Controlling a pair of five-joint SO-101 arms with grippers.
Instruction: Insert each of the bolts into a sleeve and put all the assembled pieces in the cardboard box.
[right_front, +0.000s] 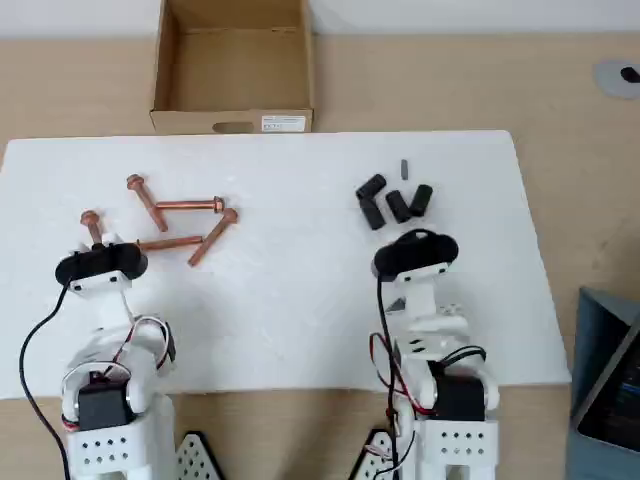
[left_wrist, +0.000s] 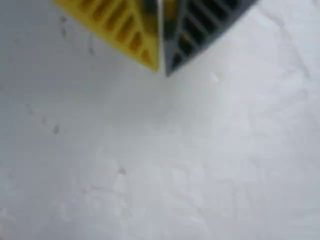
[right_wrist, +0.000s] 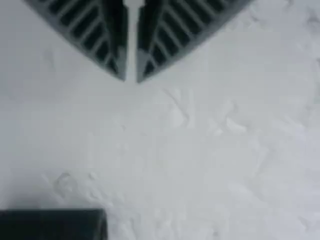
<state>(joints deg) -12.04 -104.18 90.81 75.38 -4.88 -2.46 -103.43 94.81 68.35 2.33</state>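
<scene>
**Copper-coloured bolts and black sleeves lie loose, nothing gripped yet**

We judge the bolts (right_front: 188, 206) to be stiff, smooth metal with some weight for their size. They are likely to roll or slip if pinched off-centre, so we would take one across the middle of its shank and leave the threaded end free. They lie flat on the white sheet (right_front: 300, 310), scattered in front of one arm with their long axes all different. One runs across the table with its head toward the sleeves. Two lie diagonally with their heads on the box side.

The sleeves (right_front: 397, 205) are short dark tubes clustered just ahead of the other arm. They look light and rigid, and are best held around the outside wall so the bore stays open. Most lie on their sides, with their axes running roughly toward the cardboard box (right_front: 232, 121), which stands beyond the sheet.

The left gripper (left_wrist: 160, 69) hangs over bare sheet with its fingers pressed together on nothing. The right gripper (right_wrist: 131, 78) is likewise closed to a sliver and holds nothing.
</scene>
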